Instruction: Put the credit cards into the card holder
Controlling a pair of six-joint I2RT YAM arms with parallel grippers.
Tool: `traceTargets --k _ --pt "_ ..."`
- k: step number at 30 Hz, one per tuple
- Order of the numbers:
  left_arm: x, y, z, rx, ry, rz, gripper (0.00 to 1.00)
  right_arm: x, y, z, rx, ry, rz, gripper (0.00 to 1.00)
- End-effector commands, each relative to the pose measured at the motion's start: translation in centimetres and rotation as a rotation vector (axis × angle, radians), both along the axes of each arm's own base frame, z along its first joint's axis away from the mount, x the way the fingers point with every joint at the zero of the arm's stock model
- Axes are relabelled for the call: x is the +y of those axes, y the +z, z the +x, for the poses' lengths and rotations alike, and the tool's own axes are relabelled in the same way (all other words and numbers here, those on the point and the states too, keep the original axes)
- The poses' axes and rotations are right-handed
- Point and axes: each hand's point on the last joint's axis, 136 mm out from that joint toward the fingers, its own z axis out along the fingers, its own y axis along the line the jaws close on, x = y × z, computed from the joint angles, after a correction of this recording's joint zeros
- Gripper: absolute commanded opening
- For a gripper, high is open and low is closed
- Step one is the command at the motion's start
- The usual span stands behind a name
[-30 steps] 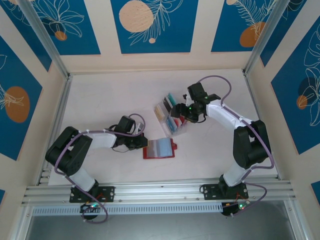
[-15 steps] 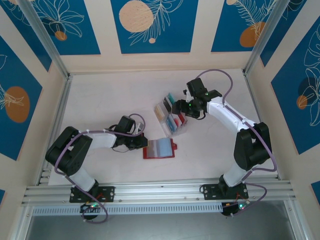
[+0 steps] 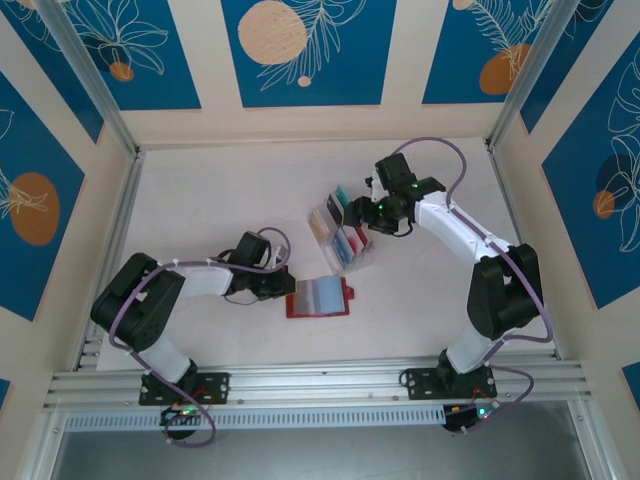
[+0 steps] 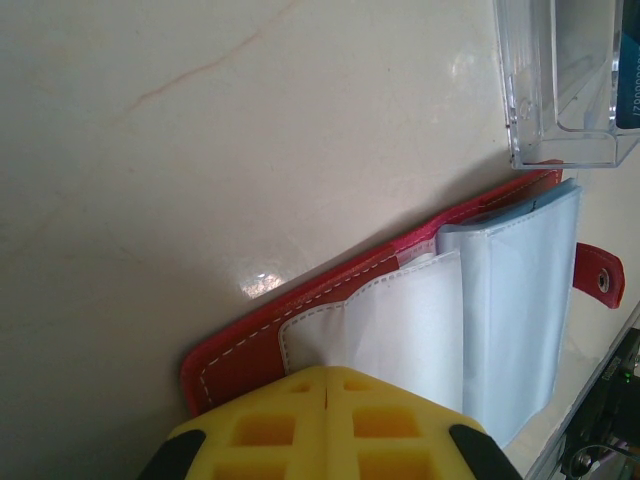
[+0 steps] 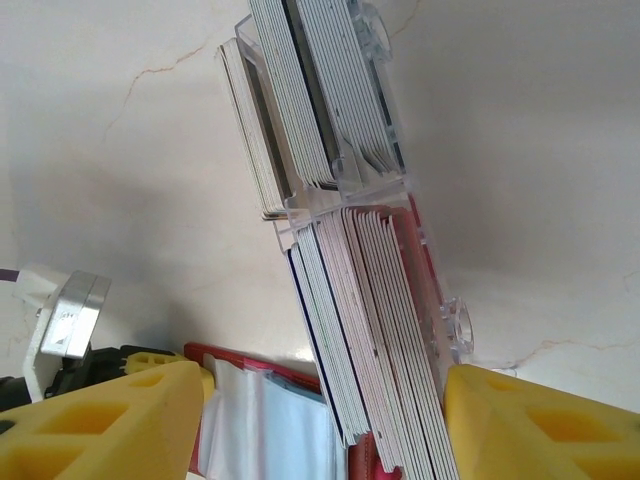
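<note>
So the thing that matters here is how the cards sit relative to the right gripper. They stand on edge in the clear rack, packed in two bunches one behind the other. The row of top edges runs straight ahead of the gripper, tilted a bit to its left. Its fingers are apart, one on each side of the nearer bunch, so the card faces look toward the pads. That gap looks way wider than one card. My guess is it has to come down and narrow onto a single edge, or it'll squeeze the whole bunch, maybe the rack too.

This arm is clearly the nearer one to the cards. They're right between and just past its fingertips, not touching as far as I can tell.

The holder lies open on the table, near side of the rack, behind and below the right gripper.

The left gripper has its fingers together, tip sitting over the holder's left edge on the clear sleeves. I can't tell if it's pinching a sleeve or just pressing the holder flat.
</note>
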Motion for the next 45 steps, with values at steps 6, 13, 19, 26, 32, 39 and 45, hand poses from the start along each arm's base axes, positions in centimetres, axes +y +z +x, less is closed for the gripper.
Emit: traceTargets --k 6,13,19,26,32,39,45 --pt "1.9 -3.1 -1.5 0.06 0.021 0.109 0.04 1.3 0.2 -0.6 0.033 0.049 0.105 0.61" --pt "1.9 -3.2 -1.6 0.062 0.02 0.111 0.04 -1.2 -0.3 0.0 -0.007 -0.013 -0.056 0.62" --pt "1.9 -3.3 -1.5 0.063 0.021 0.111 0.04 -1.3 -0.6 0.1 -0.005 -0.002 -0.081 0.62" --pt "1.9 -3.3 -1.6 0.065 0.022 0.11 0.03 1.0 -1.5 -0.3 0.019 0.061 -0.043 0.62" --pt "1.9 -3.2 -1.5 0.064 0.022 0.108 0.03 1.3 -2.3 -0.4 0.041 0.075 -0.054 0.61" --pt "1.9 -3.3 -1.6 0.067 0.022 0.111 0.03 1.6 -1.1 -0.4 0.022 0.077 0.028 0.57" --pt "1.8 -3.3 -1.5 0.067 0.021 0.11 0.03 1.1 0.1 -0.1 0.004 0.065 0.074 0.55"
